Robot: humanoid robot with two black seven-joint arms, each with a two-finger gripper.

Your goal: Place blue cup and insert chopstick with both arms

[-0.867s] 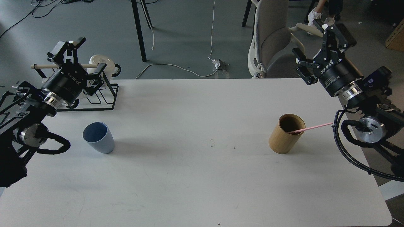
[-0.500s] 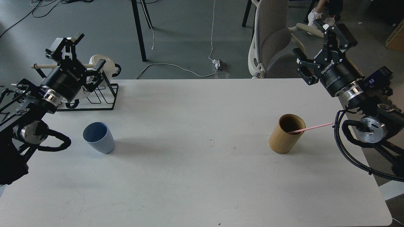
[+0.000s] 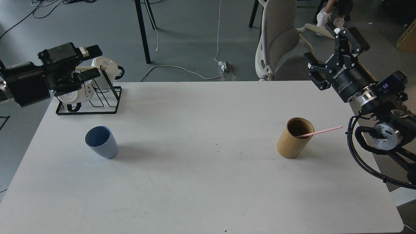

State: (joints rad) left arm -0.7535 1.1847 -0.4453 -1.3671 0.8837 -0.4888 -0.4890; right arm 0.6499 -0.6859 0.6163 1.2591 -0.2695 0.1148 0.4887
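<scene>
The blue cup (image 3: 101, 142) stands upright on the left part of the white table (image 3: 195, 182). One pink chopstick (image 3: 321, 131) leans out of a tan bamboo cylinder (image 3: 293, 139) on the right, its tip pointing right. My left gripper (image 3: 93, 62) is open and empty; it points right, in front of the mug rack, above and behind the blue cup. My right gripper (image 3: 325, 45) is open and empty, raised beyond the table's far right corner, well above the bamboo cylinder.
A black wire rack (image 3: 97, 100) with white mugs (image 3: 104, 66) and a beige rod stands at the table's far left corner. A grey chair (image 3: 279, 42) stands behind the far edge. Cables lie on the floor.
</scene>
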